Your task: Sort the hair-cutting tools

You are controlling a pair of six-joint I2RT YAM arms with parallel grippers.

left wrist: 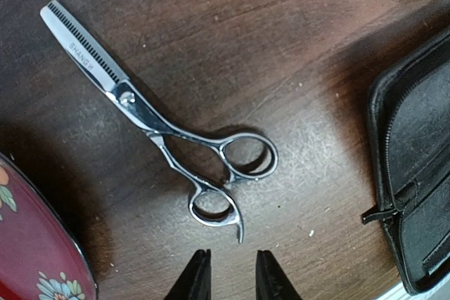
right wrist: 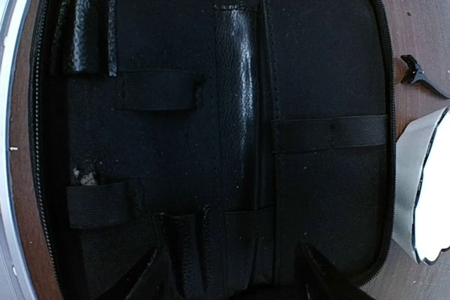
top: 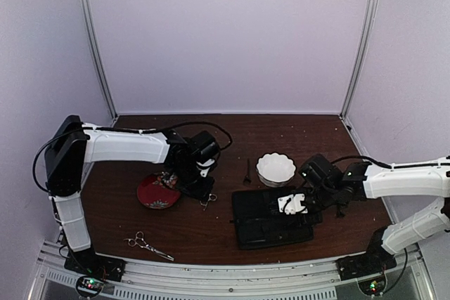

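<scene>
The dark wooden table (top: 211,226) is carrying everything. On its right half, close to the front edge, the black zip case (top: 271,219) is lying open and flat, its elastic straps and pockets facing up. The right gripper (right wrist: 235,286) is hovering over the case's lining, fingers spread wide and gripping nothing. Left of centre the red flowered plate (top: 156,193) is sitting, and a white scalloped bowl (top: 275,168) is standing just beyond the case.

Between plate and case, touching neither, the thinning scissors (left wrist: 162,128) are lying flat on bare wood. They are slim and silver, with one blade toothed like a comb, two finger rings and a small hooked rest. In the left wrist view their long axis is running diagonally, blade tips toward the upper left and rings toward the lower right. The left gripper (left wrist: 230,282) is hanging just short of the rings, its fingertips leaving a narrow gap with nothing in it. From above, the wrist is hiding most of the scissors.

The second pair of scissors (top: 149,245) is resting near the front left, well apart, with its rings to the left and its blades pointing right and slightly forward.

The thin black clip (top: 247,171) is lying just left of the bowl, its length running far to near.
</scene>
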